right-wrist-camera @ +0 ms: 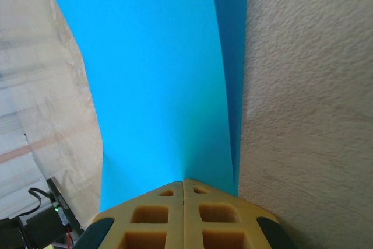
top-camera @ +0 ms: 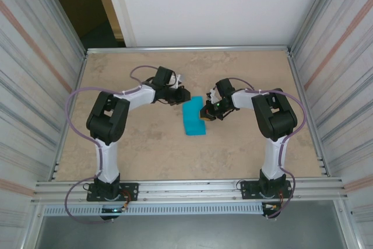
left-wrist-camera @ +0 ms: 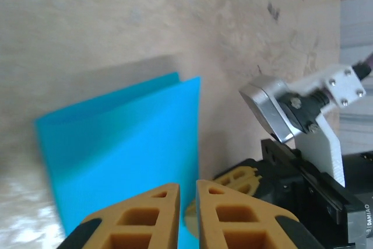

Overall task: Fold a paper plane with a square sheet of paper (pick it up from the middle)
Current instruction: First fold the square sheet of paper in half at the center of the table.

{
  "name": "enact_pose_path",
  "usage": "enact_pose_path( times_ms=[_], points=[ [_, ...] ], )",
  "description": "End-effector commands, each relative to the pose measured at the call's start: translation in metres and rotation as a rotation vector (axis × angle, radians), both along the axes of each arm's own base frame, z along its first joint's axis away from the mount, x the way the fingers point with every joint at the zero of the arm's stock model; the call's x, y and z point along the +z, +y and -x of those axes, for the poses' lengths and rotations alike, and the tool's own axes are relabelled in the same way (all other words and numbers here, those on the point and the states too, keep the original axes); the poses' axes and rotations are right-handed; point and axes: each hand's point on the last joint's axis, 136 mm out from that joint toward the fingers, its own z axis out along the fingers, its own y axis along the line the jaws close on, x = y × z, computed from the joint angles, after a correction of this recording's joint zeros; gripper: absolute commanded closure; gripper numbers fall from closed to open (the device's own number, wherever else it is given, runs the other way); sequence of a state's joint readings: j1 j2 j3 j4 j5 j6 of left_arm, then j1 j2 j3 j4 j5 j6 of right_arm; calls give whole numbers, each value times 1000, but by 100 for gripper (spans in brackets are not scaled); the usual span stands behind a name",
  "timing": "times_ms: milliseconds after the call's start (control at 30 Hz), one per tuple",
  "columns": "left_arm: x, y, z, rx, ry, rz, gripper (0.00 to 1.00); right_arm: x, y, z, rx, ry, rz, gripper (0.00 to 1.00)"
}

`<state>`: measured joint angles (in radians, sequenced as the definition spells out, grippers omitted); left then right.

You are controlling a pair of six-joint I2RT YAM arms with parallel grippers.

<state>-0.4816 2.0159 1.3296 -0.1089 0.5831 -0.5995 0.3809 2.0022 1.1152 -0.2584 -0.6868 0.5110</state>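
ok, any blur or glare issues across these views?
Top external: even light, sharp. Left wrist: table soft and smeared, pale glare at lower left, paper casting a shadow above its top edge. Right wrist: table grain crisp on the right, left background blurred.

The paper lies in the middle of the table, between the two grippers. The left gripper is just behind it on the left. The right gripper touches its right edge.
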Motion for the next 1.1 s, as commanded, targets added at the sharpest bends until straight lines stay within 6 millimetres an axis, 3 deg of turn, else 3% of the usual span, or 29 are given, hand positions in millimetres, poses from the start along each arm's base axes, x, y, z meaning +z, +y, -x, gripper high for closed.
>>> enact_pose_path(
  times_ms=[0,100,133,300,600,933,1067],
  points=[
    [-14,-3,-3,16,44,-10,83,-90,-78,55,-54,218,415,100],
    [-21,-2,-8,35,53,-55,84,-90,-79,56,-54,219,417,100],
    [-34,-1,-8,38,76,-74,84,-90,-79,56,-55,219,417,100],
    [-53,11,-16,73,97,-149,85,-90,-79,56,-54,219,418,100],
    [-92,55,-36,174,168,-242,84,-91,-83,56,-58,222,436,100],
    [-80,78,-68,216,156,-258,83,-92,-88,56,-61,223,466,100],
    [-59,79,-75,198,120,-218,83,-91,-87,56,-61,220,461,100]
  ],
)
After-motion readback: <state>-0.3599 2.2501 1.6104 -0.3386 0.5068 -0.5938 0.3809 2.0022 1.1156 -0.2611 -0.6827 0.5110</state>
